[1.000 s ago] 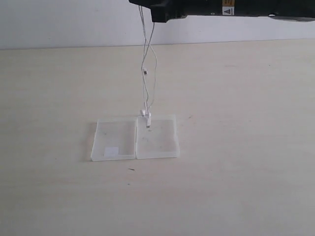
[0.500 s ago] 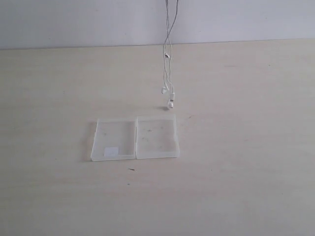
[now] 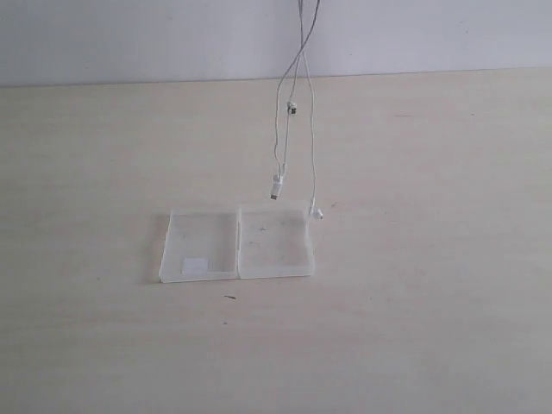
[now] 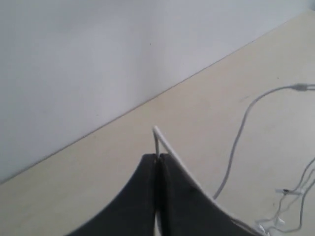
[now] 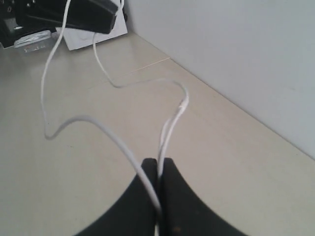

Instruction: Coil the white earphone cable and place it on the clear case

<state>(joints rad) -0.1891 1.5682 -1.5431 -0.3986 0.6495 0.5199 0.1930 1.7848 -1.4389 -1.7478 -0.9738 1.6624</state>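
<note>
Strands of the white earphone cable (image 3: 291,107) hang from above over the pale surface (image 3: 431,302), the plug (image 3: 277,187) and an earbud (image 3: 317,212) dangling at one and two o'clock of the clear case (image 3: 274,250), which lies opened flat. The left end effector (image 4: 157,158) and the right end effector (image 5: 158,163) are each clamped tight, jaws together, on the thin wire.

I see a pale table (image 3: 431,302) with the clear case (image 3: 216,246) lying open flat on it; a small dark speck (image 3: 230,297) sits at the case's 6 o'clock.
</note>
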